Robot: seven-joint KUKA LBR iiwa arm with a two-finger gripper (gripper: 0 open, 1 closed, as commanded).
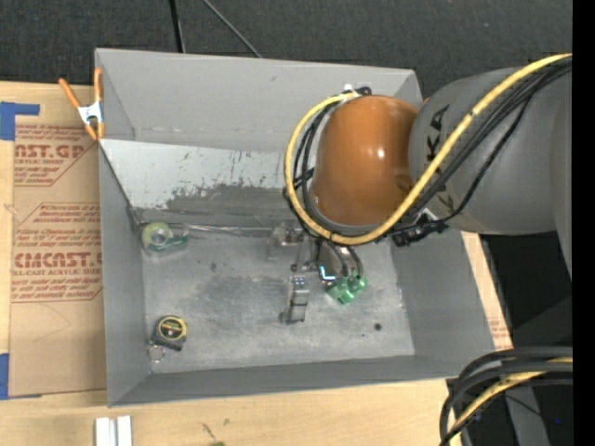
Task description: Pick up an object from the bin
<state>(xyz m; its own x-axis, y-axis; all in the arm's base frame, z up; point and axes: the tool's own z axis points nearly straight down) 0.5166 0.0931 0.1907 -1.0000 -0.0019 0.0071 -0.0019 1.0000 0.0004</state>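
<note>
Tool [298, 297], reaching down from under the arm's orange wrist cover [361, 161], hangs low over the middle of the grey bin's [232, 91] floor; whether it is open or closed, or has hold of anything, I cannot tell. Nearest to it is a small green object [347, 290], lying just to its right at the frame's right-centre, partly under the wrist. Well apart sit a pale tape roll [158, 238] at the floor's left edge and a round yellow-and-black tape measure [170, 330] in the lower left corner.
</note>
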